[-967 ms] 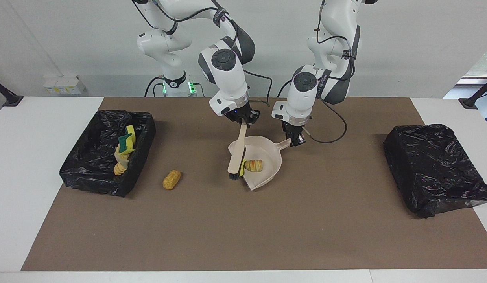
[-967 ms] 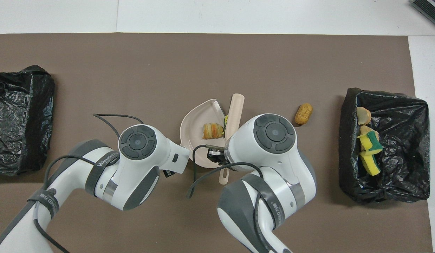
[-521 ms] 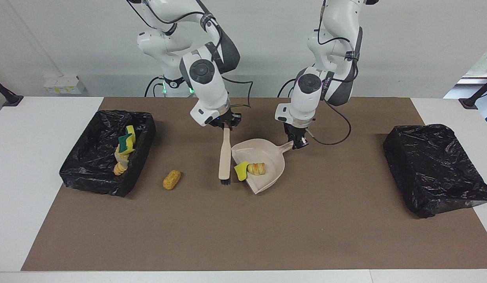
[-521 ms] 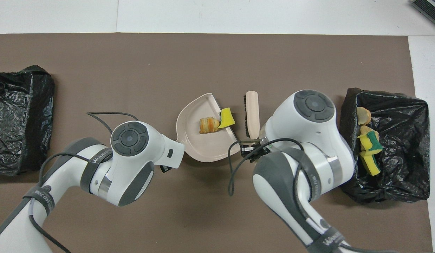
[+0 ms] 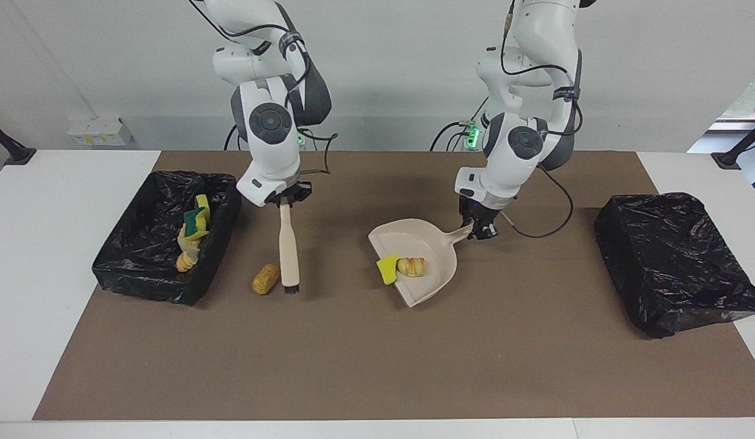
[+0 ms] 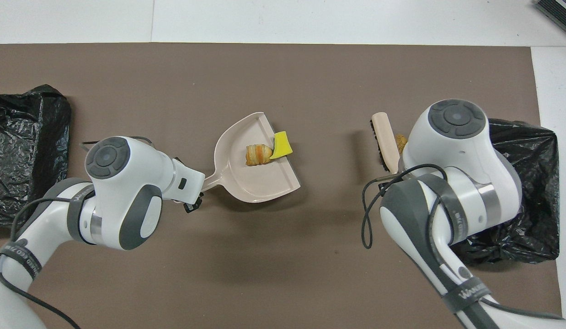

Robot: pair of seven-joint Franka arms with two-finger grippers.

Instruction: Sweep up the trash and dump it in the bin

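My right gripper (image 5: 285,202) is shut on the handle of a beige brush (image 5: 288,247) that hangs bristles-down over the mat. Right beside the bristles lies a tan bread-like piece of trash (image 5: 266,278). My left gripper (image 5: 482,230) is shut on the handle of a beige dustpan (image 5: 429,244) resting mid-mat, with a yellow sponge chunk (image 5: 388,268) at its lip and a bread roll (image 5: 410,266) inside. The bin (image 5: 139,274), black-lined and open, holds more trash (image 5: 191,235). In the overhead view the brush (image 6: 384,141) half hides the loose piece (image 6: 400,142).
A second box wrapped shut in black plastic (image 5: 670,256) sits at the left arm's end of the brown mat (image 5: 377,366). The right arm's wrist covers part of the bin (image 6: 534,151) from above.
My right arm carried the brush away from the dustpan toward the bin, and is still moving beside the loose bread piece. My left arm drew the dustpan a little toward its own end and turned it.
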